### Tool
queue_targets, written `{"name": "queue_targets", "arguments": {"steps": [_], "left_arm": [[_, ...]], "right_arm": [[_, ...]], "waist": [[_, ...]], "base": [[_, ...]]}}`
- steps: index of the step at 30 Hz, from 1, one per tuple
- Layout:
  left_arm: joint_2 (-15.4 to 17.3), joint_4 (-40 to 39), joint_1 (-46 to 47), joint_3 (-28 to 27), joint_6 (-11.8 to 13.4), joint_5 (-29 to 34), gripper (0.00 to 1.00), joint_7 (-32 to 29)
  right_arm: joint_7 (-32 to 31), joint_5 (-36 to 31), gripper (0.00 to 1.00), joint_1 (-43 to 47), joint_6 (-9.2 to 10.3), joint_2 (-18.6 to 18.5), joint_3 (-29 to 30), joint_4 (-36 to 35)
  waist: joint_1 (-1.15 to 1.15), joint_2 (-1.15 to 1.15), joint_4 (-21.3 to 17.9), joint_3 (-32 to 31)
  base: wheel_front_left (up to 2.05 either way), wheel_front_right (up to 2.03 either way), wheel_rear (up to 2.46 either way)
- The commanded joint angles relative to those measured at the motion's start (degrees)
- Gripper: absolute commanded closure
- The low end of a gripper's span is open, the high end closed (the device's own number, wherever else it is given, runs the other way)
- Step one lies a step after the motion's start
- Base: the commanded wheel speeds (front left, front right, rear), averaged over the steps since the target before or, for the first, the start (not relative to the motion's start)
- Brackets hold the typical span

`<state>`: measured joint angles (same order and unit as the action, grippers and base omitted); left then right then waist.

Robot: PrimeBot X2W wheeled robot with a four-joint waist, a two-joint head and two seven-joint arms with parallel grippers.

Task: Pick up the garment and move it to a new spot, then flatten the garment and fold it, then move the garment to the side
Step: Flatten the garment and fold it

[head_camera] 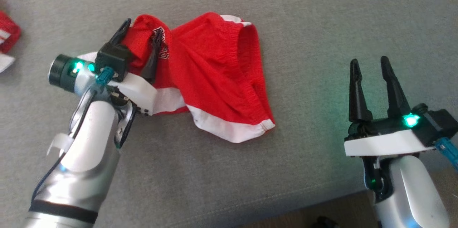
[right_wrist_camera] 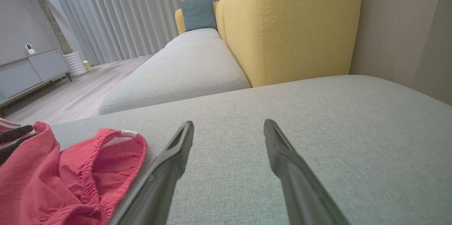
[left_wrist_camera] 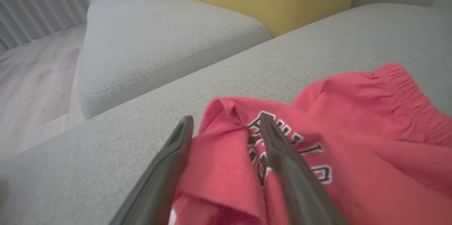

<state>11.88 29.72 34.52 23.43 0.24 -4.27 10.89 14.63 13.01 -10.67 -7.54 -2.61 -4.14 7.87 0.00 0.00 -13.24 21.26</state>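
The garment (head_camera: 214,74) is a pair of red shorts with white trim and dark lettering, lying crumpled on the grey sofa seat (head_camera: 322,24). My left gripper (head_camera: 141,31) stands open over its left end, one finger on each side of a raised red fold (left_wrist_camera: 222,140); nothing is pinched. In the left wrist view the lettering (left_wrist_camera: 300,147) lies under the right finger. My right gripper (head_camera: 369,64) is open and empty, well to the right of the shorts. The right wrist view has the elastic waistband (right_wrist_camera: 116,154) at lower left.
Another red and white piece of cloth (head_camera: 7,38) lies at the far left edge. The seat's front edge (head_camera: 322,199) runs along the bottom right, with floor beyond. A yellow backrest (right_wrist_camera: 289,23) and a second grey seat (right_wrist_camera: 183,73) stand behind.
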Motion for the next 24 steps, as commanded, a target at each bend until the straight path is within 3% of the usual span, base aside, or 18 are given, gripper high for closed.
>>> {"name": "queue_targets", "arguments": {"steps": [1,5,13,24], "left_arm": [[1.0,-1.2,1.9,-1.8,0.6,-0.5,0.00,1.2],[-0.2,-2.7,0.0,-2.0,0.9,-1.8,0.00,2.8],[-1.5,-12.7,-12.7,-0.4,1.1,-4.9,0.00,3.2],[-1.3,-13.0,-20.0,-0.1,2.7,-7.7,0.00,-2.3]], "right_arm": [[0.4,-0.5,0.00,-0.6,0.05,-0.3,-0.9,-1.9],[0.4,-0.8,0.00,-0.2,0.05,-0.3,-1.0,-1.7],[0.4,-1.5,0.00,1.0,0.05,-0.3,-1.4,-1.0],[0.4,-1.6,0.00,0.6,0.05,-0.3,-2.1,-1.0]], "waist": [[0.00,0.00,1.3,-0.8],[0.00,0.00,4.0,-2.5],[0.00,0.00,8.8,-6.5],[0.00,0.00,7.7,-5.7]], "base": [[0.00,0.00,0.00],[0.00,0.00,0.00],[0.00,0.00,0.00],[0.00,0.00,0.00]]}}
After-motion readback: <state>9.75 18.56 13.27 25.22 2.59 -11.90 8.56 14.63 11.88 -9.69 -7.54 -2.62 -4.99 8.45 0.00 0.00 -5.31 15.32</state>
